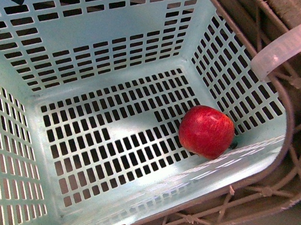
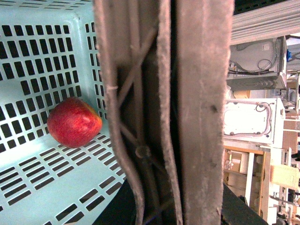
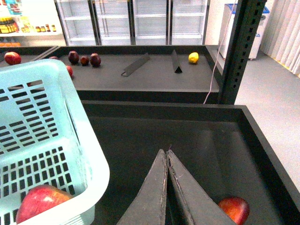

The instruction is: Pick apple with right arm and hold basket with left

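Basket [image 1: 3,71]: mint-green, slotted, stiff. Its folding handles [image 1: 292,161] lie along the right rim, and the left claw's state cannot be told behind them. Apple [image 1: 207,132]: red, resting on the basket floor against the right wall. It looks firm, smooth and apt to roll, so it is best gripped across its widest girth. Right claw [image 3: 167,153]: fingers pressed together, empty, above a dark bin [image 3: 140,136].

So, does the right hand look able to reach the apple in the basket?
Probably yes: the apple lies uncovered in the open-topped basket, and the right hand, shut, sits just outside its rim.
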Motion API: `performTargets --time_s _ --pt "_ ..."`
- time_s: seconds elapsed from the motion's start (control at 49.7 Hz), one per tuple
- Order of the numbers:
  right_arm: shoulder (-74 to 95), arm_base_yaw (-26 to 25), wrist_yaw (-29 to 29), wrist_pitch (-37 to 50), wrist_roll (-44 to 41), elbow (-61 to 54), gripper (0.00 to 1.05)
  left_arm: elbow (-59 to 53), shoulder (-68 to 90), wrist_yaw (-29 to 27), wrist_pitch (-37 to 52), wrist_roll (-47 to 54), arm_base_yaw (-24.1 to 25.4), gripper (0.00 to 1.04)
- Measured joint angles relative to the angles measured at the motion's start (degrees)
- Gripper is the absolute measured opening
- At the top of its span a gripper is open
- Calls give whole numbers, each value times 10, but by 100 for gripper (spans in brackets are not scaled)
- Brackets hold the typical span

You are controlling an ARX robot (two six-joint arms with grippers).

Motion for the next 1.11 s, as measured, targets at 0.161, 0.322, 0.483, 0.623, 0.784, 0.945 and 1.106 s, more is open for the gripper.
performTargets --time_s 0.161,0.322,0.483,0.623,0.784,0.945,1.106 --pt "-26 0 0 -1 0 -8 2 0 0 0 0 0 0 17" --pt "-54 1 0 -29 0 -8 2 0 0 0 0 0 0 17" --pt "-142 1 0 -128 0 -8 2 0 0 0 0 0 0 17" --pt "-154 1 0 -133 0 -8 2 0 0 0 0 1 0 17" --pt "-155 1 0 -133 0 -8 10 0 0 0 0 0 0 17" --pt "-155 1 0 -134 0 -8 42 0 0 0 0 0 0 17" --pt "-155 1 0 -134 0 -8 68 0 0 0 0 0 0 17"
